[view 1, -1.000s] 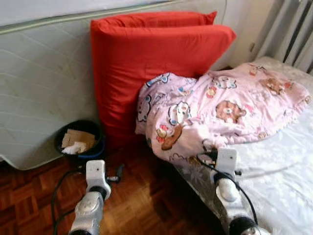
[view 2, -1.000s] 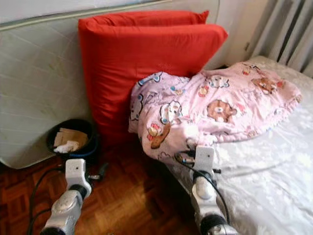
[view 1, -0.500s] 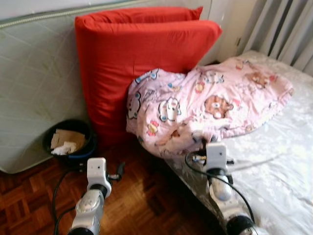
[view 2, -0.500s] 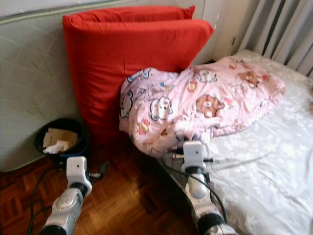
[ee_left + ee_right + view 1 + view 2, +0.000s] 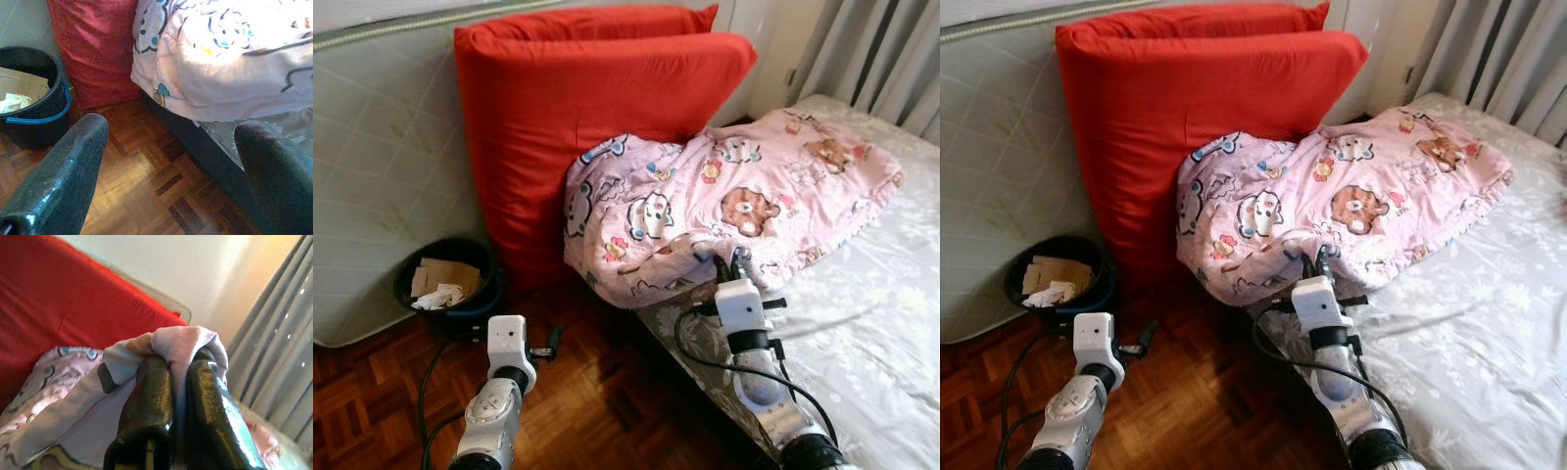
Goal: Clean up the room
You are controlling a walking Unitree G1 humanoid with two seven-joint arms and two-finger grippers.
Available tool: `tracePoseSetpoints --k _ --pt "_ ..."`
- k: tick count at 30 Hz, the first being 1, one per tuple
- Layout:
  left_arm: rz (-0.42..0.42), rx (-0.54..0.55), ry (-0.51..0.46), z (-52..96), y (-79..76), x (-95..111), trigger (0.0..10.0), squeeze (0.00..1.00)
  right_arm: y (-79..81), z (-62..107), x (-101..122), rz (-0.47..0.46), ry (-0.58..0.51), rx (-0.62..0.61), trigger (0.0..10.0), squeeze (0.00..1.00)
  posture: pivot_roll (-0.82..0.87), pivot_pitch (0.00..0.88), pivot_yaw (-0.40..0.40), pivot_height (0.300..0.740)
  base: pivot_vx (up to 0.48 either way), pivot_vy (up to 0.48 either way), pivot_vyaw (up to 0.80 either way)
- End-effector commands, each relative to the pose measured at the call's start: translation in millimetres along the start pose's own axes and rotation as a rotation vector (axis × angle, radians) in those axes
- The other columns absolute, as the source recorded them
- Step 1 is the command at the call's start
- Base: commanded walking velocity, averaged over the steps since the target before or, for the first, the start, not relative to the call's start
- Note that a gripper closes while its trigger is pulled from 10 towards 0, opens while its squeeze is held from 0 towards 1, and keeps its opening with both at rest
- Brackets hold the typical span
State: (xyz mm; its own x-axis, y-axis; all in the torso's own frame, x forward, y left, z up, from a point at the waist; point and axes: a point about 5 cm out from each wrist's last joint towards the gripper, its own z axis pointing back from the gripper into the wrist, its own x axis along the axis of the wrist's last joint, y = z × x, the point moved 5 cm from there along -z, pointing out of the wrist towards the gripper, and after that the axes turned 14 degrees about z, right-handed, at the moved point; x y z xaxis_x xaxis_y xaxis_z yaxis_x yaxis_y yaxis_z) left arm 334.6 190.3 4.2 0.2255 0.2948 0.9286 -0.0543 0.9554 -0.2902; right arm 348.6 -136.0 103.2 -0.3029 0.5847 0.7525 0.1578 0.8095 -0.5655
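A pink cartoon-print blanket (image 5: 734,201) lies bunched on the bed (image 5: 871,333), hanging over its near corner against two red cushions (image 5: 597,108). My right gripper (image 5: 736,262) is at the blanket's front edge, shut on a fold of it; the right wrist view has the pink cloth (image 5: 183,345) pinched between the two black fingers (image 5: 149,401). My left gripper (image 5: 553,338) hangs low over the parquet floor beside the bed, open, holding nothing. In the left wrist view its fingers (image 5: 63,166) frame the floor and the blanket's hanging end (image 5: 220,63).
A black bucket (image 5: 445,284) with cardboard and paper scraps stands on the floor by the cushions. A bare mattress (image 5: 382,166) leans upright on the wall behind them. Grey curtains (image 5: 881,59) hang beyond the bed. Parquet floor (image 5: 597,401) lies between bucket and bed.
My right gripper has risen at the blanket's front edge and closed on a fold of it. The camera has shifted right. The left arm has stayed in place.
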Motion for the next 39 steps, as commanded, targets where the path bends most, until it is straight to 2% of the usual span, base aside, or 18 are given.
tracePoseSetpoints --k 1,3,5,6,7,9,10,12,16,25,26,27,33,37,39 --pt "-0.008 -0.007 0.006 1.2 -0.1 -2 10.0 0.0 -5.1 -1.2 7 -0.031 -0.03 0.002 10.0 0.0 0.0 0.054 -0.071 0.74 0.0 0.0 0.0" --pt "-0.007 -0.008 0.008 0.7 -1.1 -3 10.0 0.0 4.7 7.8 1 -0.053 -0.003 0.077 10.0 0.0 -0.01 0.053 -0.071 0.74 0.0 0.0 0.0" --pt "-0.007 -0.009 0.008 0.5 -1.6 -3 10.0 0.0 7.5 12.7 -1 -0.052 0.006 0.094 10.0 0.0 -0.01 0.052 -0.072 0.74 0.0 0.0 0.0" --pt "-0.006 -0.011 0.008 0.2 -2.5 -3 10.0 0.0 18.6 26.5 -7 -0.063 0.032 0.157 10.0 0.0 -0.01 0.052 -0.072 0.74 0.0 0.0 0.0" --pt "-0.006 -0.011 0.008 0.1 -2.6 -3 10.0 0.0 21.2 29.6 -9 -0.067 0.037 0.172 10.0 0.0 -0.01 0.052 -0.072 0.74 0.0 0.0 0.0" --pt "-0.006 -0.011 0.008 0.1 -2.6 -3 10.0 0.0 38.0 44.5 -20 -0.076 0.101 0.258 10.0 0.0 -0.01 0.052 -0.072 0.74 0.0 0.0 0.0" --pt "-0.007 -0.012 0.009 -0.1 -3.1 -3 10.0 0.0 47.9 55.1 -33 -0.077 0.187 0.305 10.0 0.0 -0.01 0.05 -0.071 0.74 0.0 0.0 0.0" --pt "-0.008 -0.014 0.011 -0.3 -3.7 -3 10.0 0.0 57.0 66.1 -48 -0.132 0.289 0.339 10.0 0.0 -0.01 0.051 -0.07 0.74 0.0 0.0 0.0" --pt "-0.011 -0.014 0.012 -0.2 -3.4 -3 10.0 0.0 71.2 82.1 -67 -0.148 0.417 0.441 10.0 0.0 -0.01 0.05 -0.072 0.74 0.0 0.0 0.0" --pt "-0.019 -0.021 0.02 0.5 -3.8 -5 10.0 0.0 86.5 102.5 -78 -0.164 0.501 0.552 10.0 0.02 -0.01 0.051 -0.071 0.74 0.0 0.0 0.0" --pt "-0.019 -0.022 0.02 0.5 -4.1 -6 10.0 0.0 87.6 103.7 -78 -0.172 0.509 0.558 10.0 0.47 -0.01 0.052 -0.07 0.74 0.0 0.0 0.0" --pt "-0.021 -0.023 0.022 0.6 -4.5 -6 10.0 0.0 89.3 105.2 -79 -0.18 0.517 0.568 10.0 1.0 -0.01 0.052 -0.07 0.74 0.0 0.0 0.0" --pt "-0.026 -0.031 0.027 0.6 -6.2 -7 10.0 0.0 101.9 113.2 -76 -0.219 0.522 0.654 10.0 1.0 -0.01 0.052 -0.073 0.74 0.0 0.0 0.0" --pt "-0.029 -0.033 0.031 0.6 -6.6 -8 10.0 0.0 113.1 121.0 -72 -0.309 0.543 0.714 10.0 1.0 -0.01 0.052 -0.073 0.74 0.0 0.0 0.0" --pt "-0.029 -0.033 0.031 0.5 -6.5 -8 10.0 0.0 114.8 122.4 -72 -0.318 0.544 0.72 10.0 1.0 -0.01 0.052 -0.073 0.74 0.0 0.0 0.0"
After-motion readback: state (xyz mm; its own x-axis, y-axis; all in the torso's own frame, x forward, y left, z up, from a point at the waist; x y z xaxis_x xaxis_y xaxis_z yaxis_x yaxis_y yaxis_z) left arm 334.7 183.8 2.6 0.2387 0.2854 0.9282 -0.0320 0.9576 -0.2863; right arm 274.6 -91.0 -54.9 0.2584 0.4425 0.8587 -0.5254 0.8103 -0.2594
